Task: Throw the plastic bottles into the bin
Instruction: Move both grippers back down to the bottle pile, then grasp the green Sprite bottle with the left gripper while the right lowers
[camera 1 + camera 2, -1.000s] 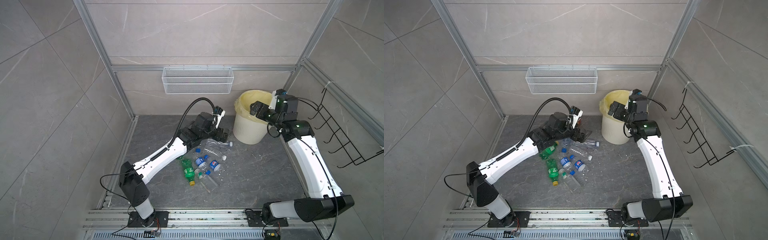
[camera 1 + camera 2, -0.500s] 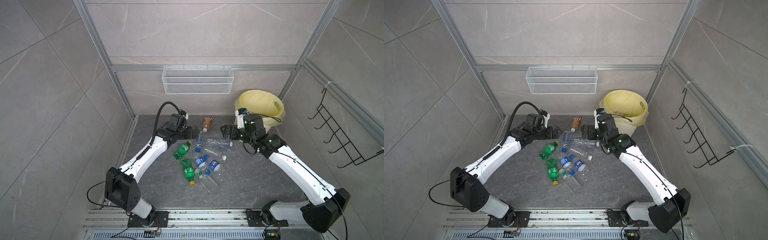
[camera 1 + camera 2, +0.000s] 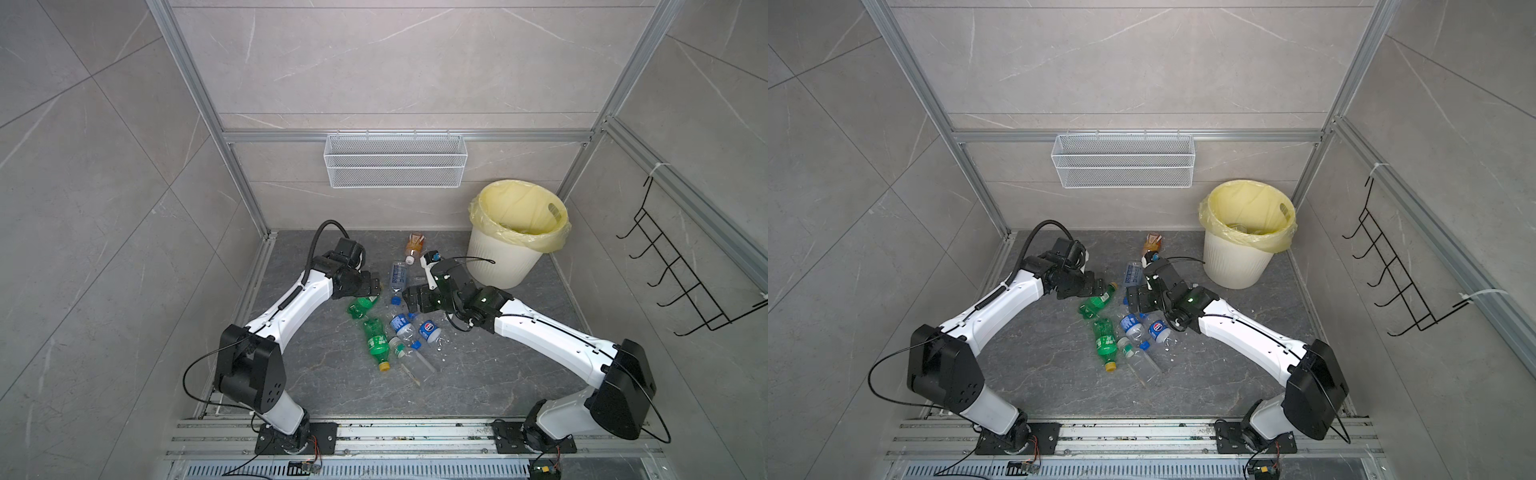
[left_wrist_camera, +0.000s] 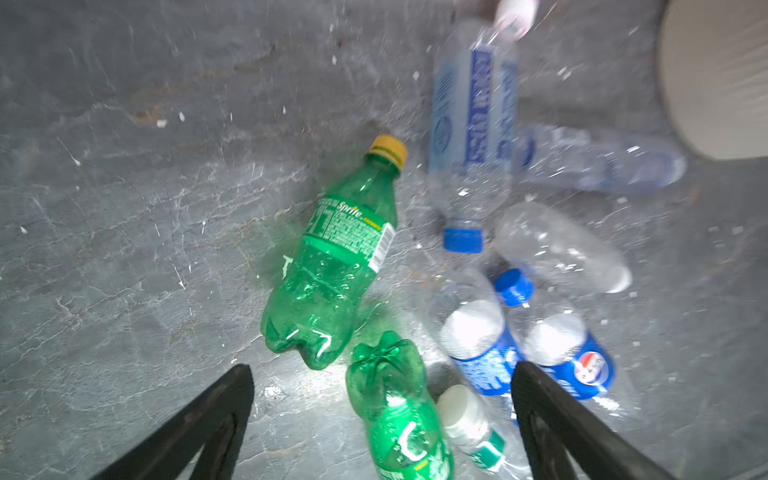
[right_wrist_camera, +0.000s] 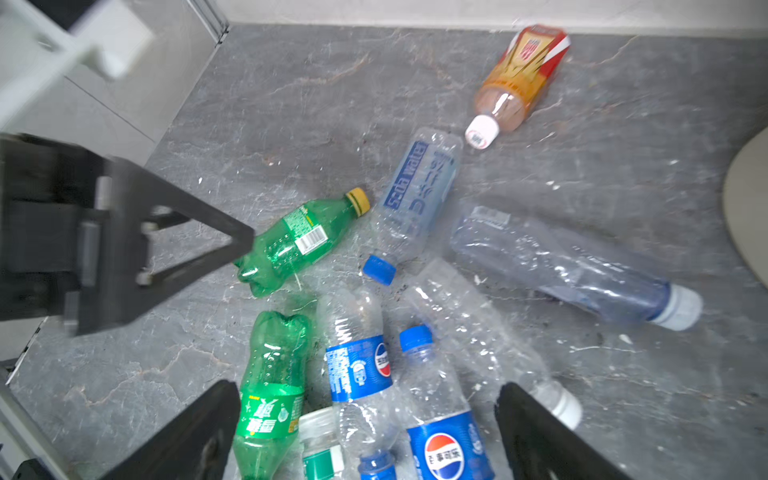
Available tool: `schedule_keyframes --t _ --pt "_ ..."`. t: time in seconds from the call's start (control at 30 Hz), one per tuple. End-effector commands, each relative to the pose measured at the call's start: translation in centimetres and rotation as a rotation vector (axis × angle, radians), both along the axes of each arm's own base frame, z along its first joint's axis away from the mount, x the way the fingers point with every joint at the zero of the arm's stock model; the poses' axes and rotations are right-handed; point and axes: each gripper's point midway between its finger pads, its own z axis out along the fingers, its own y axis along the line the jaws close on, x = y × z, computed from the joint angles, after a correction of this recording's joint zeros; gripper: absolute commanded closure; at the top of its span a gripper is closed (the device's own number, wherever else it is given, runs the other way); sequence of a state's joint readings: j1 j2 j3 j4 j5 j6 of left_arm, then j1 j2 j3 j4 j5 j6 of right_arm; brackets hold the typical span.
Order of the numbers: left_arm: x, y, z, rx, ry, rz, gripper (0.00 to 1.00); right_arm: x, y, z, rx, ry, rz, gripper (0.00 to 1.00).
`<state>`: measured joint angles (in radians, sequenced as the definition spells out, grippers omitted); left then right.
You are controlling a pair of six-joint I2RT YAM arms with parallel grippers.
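Bottles (image 3: 376, 340) lie beneath both spread jaws, apparently untouched; bin (image 3: 511, 270) nearby.

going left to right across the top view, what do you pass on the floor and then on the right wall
In a top view: nearer green bottle → pepsi-label bottle → bin → black hook rack

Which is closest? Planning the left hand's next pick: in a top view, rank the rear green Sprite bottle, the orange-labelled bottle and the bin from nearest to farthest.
1. Rear green Sprite bottle: lying right at the left hand.
2. Orange-labelled bottle: behind and right, near the back wall.
3. Bin: farthest, in the back right corner.
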<state>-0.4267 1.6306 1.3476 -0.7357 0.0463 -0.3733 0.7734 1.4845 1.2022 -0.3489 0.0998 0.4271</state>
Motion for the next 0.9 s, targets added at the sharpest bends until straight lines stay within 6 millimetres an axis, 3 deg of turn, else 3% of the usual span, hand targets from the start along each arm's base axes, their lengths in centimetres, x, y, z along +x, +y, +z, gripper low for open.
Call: schedule_keyframes --t 0.0,0.2,0.47,0.87 --pt "-0.4 0.7 -2.2 0.075 0.066 -0.037 0.00 -0.1 1.3 -0.4 0.059 0.024 0.002 0.00" --pt "0.4 0.4 -3.3 0.101 0.082 -0.064 0.00 -0.6 1.5 -1.5 0.046 0.038 0.004 0.00" --pt "0.4 0.8 -5.9 0.150 0.133 -0.084 0.02 -0.6 0.5 -1.0 0.013 0.010 -0.011 0.00" --pt "0.5 0.7 -7.4 0.162 0.163 -0.090 0.08 -0.6 0.8 -1.7 0.029 0.028 -0.018 0.01"
